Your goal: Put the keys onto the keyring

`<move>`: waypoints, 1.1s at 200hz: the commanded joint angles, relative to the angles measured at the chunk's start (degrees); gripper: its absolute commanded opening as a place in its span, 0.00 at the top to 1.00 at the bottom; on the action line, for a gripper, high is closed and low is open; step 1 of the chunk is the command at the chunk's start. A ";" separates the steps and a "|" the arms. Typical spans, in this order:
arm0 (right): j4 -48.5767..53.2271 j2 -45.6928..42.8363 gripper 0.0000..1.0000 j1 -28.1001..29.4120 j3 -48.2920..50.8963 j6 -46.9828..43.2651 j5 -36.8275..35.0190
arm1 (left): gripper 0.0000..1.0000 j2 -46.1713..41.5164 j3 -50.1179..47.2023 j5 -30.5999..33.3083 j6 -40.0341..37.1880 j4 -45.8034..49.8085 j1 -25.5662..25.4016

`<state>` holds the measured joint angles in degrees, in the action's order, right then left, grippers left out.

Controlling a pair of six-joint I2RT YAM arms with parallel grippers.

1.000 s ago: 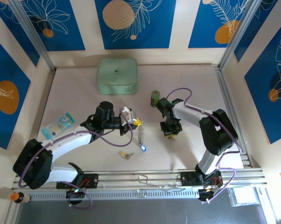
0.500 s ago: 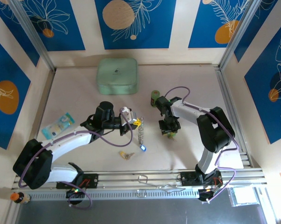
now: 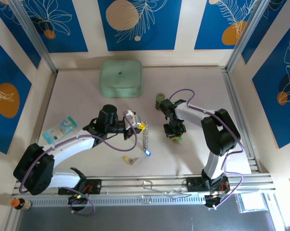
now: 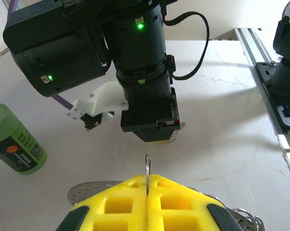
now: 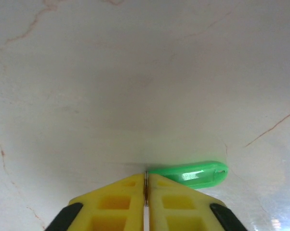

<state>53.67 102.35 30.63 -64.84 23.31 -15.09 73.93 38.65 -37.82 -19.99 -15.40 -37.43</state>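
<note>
Mint-green box [image 3: 121, 78], far centre of table [image 3: 77, 96], shut, contents unseen. Left gripper [image 4: 148, 179], arm stretched mid-table, clenched on keyring [image 3: 145, 138], blue key [image 3: 147, 152] at its near end. Right gripper [image 5: 146, 177], pointing down, pinches green key [image 5: 193, 174]. Yellow key [image 3: 130, 159] near front edge.

- The table [image 3: 193, 82] has a pale, marble-like top with faint brownish veins.
- Behind the table's far edge stands a back wall [image 3: 183, 29] of cream panels alternating with deep-blue ones that carry white leaf outlines and orange or beige discs.
- The left wall [image 3: 10, 96] and right wall [image 3: 275, 96] beside the table repeat that pattern.
- Slanted metal posts [image 3: 36, 41] rise from the table's far corners.
- A slotted aluminium rail [image 3: 150, 185] runs along the table's near edge.
- Light on the table is soft and even.
</note>
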 commanded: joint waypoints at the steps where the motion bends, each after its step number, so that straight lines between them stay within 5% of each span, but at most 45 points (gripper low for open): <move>1: 1.96 0.79 0.93 -0.27 -1.43 -0.28 -0.46 | 1.00 -1.04 0.02 -0.68 -1.24 -0.16 -0.59; 220: 2.98 1.52 0.89 -0.13 -1.34 -0.28 -0.19 | 1.00 -1.15 0.10 -0.72 -1.32 -0.09 -0.47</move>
<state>55.13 102.67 30.63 -65.25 23.33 -15.27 73.93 38.65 -37.82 -19.99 -15.38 -37.43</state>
